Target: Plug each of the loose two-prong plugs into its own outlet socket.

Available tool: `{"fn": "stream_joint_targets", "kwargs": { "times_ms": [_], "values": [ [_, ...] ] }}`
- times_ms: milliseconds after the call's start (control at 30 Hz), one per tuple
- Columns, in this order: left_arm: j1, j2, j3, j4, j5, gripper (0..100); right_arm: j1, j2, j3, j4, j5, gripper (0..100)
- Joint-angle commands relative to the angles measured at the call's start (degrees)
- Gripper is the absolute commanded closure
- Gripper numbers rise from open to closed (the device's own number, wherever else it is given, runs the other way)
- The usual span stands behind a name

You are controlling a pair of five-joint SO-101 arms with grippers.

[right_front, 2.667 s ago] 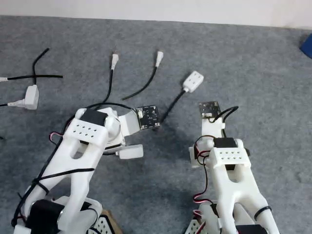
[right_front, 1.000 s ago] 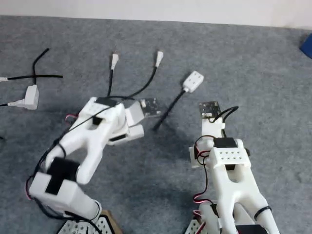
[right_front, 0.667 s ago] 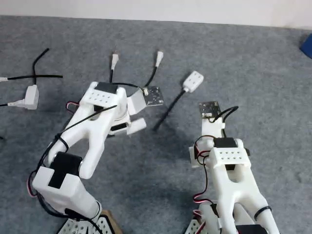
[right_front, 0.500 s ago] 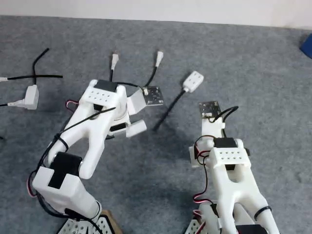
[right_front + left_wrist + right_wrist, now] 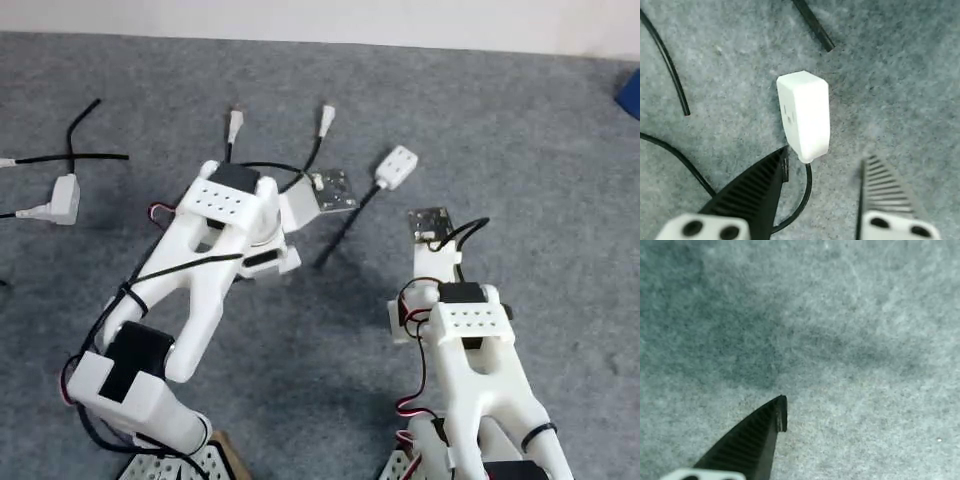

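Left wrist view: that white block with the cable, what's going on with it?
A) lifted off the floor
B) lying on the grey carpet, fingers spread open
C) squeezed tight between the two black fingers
B: the white block lies flat on the carpet, just ahead of the open left gripper, not clamped.

Both arms are white moulded plastic. The left arm and right arm each carry a flat plate pierced by two rows of small holes, and there are black motor blocks at the joints. Thin red and black wires loop at the right plate's 9 o'clock side. The left gripper has ribbed, tapering fingers, one black and one pale grey.
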Motion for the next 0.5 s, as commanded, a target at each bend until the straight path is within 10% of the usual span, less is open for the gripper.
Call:
{"fn": "stream_joint_targets", "kwargs": {
  "times_ms": [0,467],
  "values": [
    [0.9,-2.4,-2.3,0.4,-1.1,75,-0.4,-1.2,-0.3,-0.5,0.8,43.0],
    [0.5,4.8,-3.7,-6.2,-3.2,77,-0.4,-1.2,-0.3,-0.4,0.8,43.0]
  ]
}}
